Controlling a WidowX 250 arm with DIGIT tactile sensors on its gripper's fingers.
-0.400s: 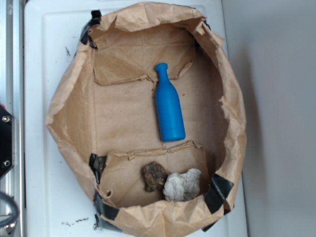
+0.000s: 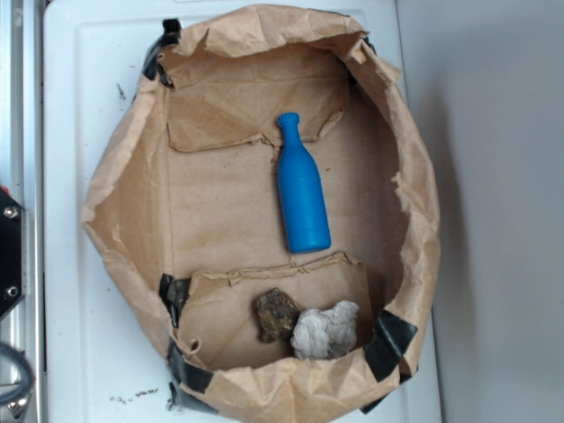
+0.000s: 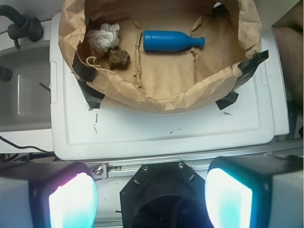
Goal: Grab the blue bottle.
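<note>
Exterior cam looks straight down on the brown paper bag [image 2: 264, 220], fairly close, so the bag fills most of the frame and only strips of the white table [image 2: 79, 106] show round it. Wrist cam sits back from the bag [image 3: 161, 57], off the table's [image 3: 161, 133] edge, looking fwd and down; pincer [image 3: 151, 199] pads fill its lower corners, bag in the upper half. Both views share the bag's inside and the table round it.

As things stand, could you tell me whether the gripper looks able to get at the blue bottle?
Probably yes. The blue bottle lies on its side, uncovered, in the open paper bag, apart from the rock and white wad. The gripper is open, outside the bag.
</note>
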